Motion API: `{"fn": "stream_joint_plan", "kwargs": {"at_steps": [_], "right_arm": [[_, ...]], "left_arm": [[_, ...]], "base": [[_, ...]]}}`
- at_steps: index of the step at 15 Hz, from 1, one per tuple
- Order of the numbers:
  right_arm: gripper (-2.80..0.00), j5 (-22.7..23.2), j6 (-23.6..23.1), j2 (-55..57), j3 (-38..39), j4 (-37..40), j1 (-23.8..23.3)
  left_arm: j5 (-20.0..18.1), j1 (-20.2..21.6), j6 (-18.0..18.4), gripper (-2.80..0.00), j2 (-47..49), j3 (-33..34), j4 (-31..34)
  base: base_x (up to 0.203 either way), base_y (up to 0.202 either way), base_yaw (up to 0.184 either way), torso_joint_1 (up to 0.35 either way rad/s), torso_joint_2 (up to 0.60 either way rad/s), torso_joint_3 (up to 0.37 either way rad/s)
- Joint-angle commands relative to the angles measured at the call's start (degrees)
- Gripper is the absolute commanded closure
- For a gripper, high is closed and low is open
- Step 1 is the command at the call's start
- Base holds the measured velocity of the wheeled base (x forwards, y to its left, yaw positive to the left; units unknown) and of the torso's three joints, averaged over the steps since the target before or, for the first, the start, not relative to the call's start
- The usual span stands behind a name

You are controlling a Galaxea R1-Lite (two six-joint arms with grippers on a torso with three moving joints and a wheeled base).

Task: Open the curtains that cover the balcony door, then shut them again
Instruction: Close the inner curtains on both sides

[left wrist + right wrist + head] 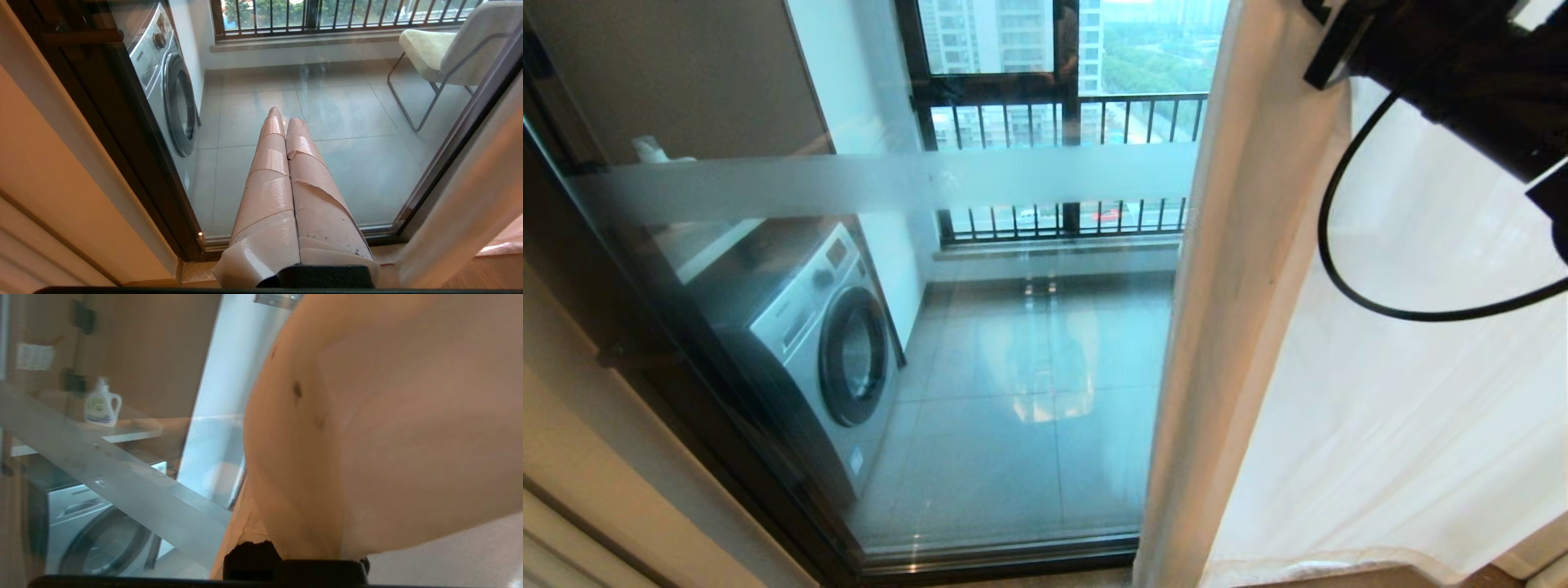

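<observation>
The balcony door is a glass panel with a frosted band across it, and its left part stands uncovered. The curtains hang on the right as sheer white fabric behind a beige hemmed edge. My right arm reaches in at the top right, against the curtains. In the right wrist view the curtain fabric bunches down into my right gripper and hides its fingers; it is shut on the fabric. My left gripper is shut and empty, its tan-taped fingers aimed at the low glass.
Behind the glass a silver washing machine stands on the left, with a detergent bottle on the shelf above it. A padded chair sits on the right of the balcony, before black railing windows. The dark door frame runs down the left.
</observation>
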Motion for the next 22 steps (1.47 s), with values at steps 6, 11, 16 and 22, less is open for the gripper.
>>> {"fn": "stream_joint_plan", "kwargs": {"at_steps": [6,11,16,22], "right_arm": [[0.0,-0.97,-2.98,11.16,-8.86,0.07,7.05],[0.0,-1.0,-3.27,17.0,-15.34,0.3,9.54],[0.0,-1.0,-3.27,22.05,-21.85,0.47,11.62],[0.0,-1.09,-3.27,27.21,-28.4,-0.02,13.68]], "left_arm": [[-0.02,0.02,0.0,0.0,0.0,0.0,0.0],[-0.02,0.02,0.0,0.0,0.02,0.0,0.0],[-0.03,0.02,0.0,0.0,0.06,0.0,0.0],[-0.02,0.02,0.0,0.0,0.06,0.0,0.0]], "base": [[0.0,0.0,0.0,0.0,0.0,0.0],[0.0,0.0,0.0,0.0,0.0,0.0],[0.0,0.0,0.0,0.0,0.0,0.0],[0.0,0.0,0.0,0.0,0.0,0.0]]}}
